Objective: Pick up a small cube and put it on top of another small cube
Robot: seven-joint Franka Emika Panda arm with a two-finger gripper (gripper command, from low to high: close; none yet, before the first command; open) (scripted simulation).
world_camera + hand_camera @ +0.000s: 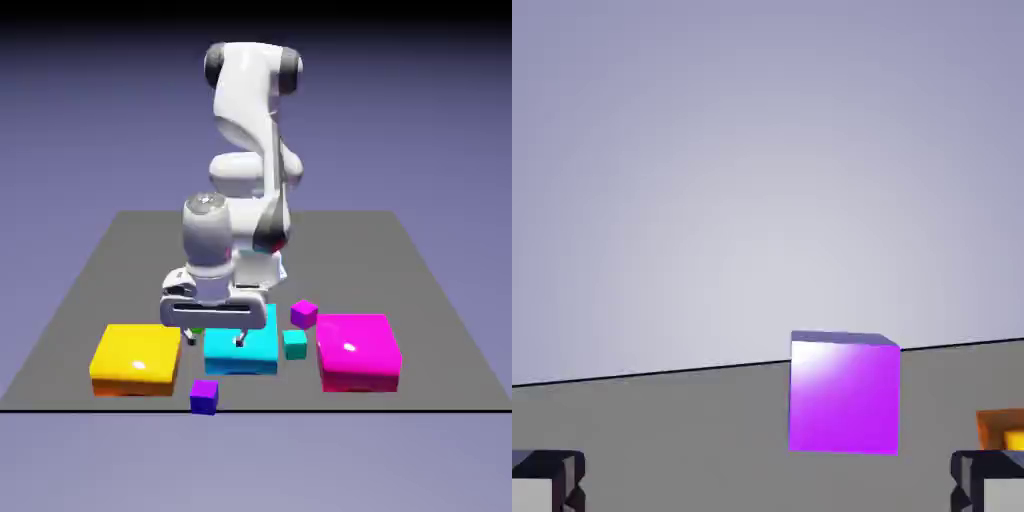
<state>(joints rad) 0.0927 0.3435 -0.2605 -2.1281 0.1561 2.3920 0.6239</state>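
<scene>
The big white arm [245, 110] stands tall at the back, then bends over and reaches down toward the front. Its wrist [208, 240] hangs a bit to the exterior view's left of the arm's top, pointing down. The end effector [216, 342] is above the tabletop [350, 260], and its two fingers [240, 342] are wide apart with nothing between them. The violet cube [204, 397] sits near the front edge, closer to the front than the end effector. In the hand view it shows ahead, between the two tips but not touching them. The pink-purple cube [304, 314] is over to the exterior view's right, behind the little teal cube [295, 345]. The blue block [241, 350] lies between the yellow block [136, 360] and the pink block [358, 353]. A bit of green [197, 329] peeks out under the hand.
</scene>
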